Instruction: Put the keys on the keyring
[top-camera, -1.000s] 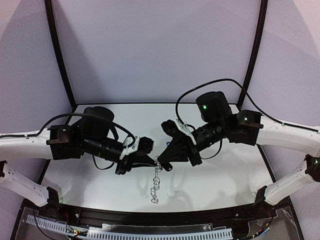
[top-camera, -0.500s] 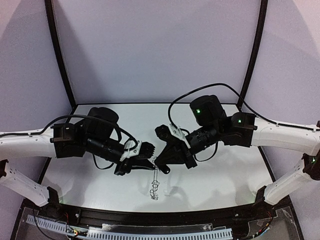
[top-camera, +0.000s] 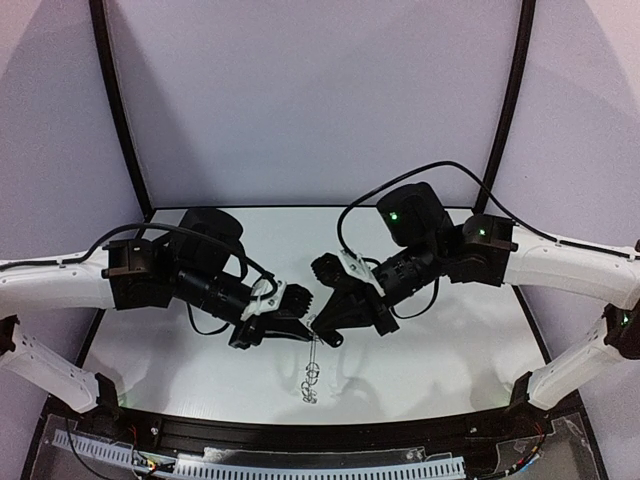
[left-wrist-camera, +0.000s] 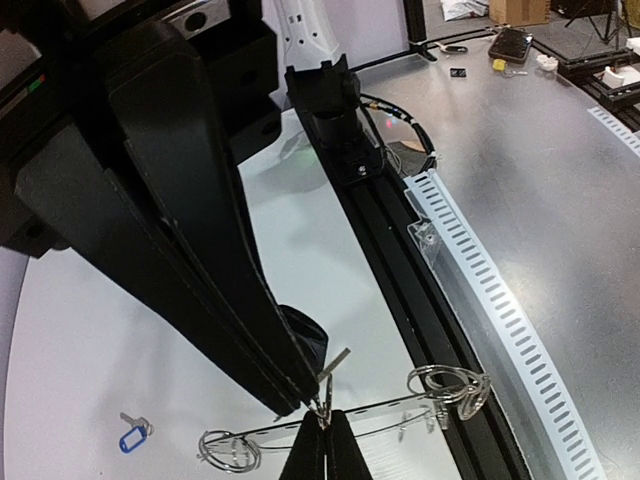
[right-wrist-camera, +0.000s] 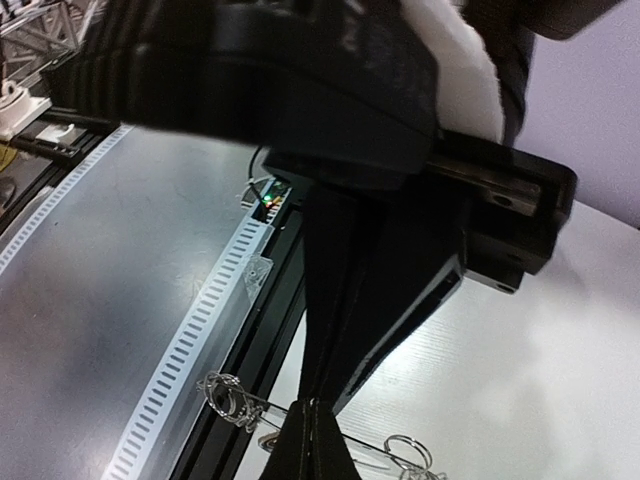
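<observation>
Keyring (top-camera: 312, 372) edge-on from above, long axis 12-to-6 o'clock, upper end mid-table between the arms. Left gripper (top-camera: 306, 328) pressed together, pinching its rim from 9 o'clock; right gripper (top-camera: 325, 332) pinching a key against it from 3. Blue-tagged key (left-wrist-camera: 133, 437) flat on white table (top-camera: 450, 350), apart from ring. Lilac walls (top-camera: 320, 100) behind, at 12.

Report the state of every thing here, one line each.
keyring: held up off table, hanging
left tool: shut on keyring's rim
right tool: shut, tip at same spot; holding a key
blue key: loose on table, not on keyring
</observation>
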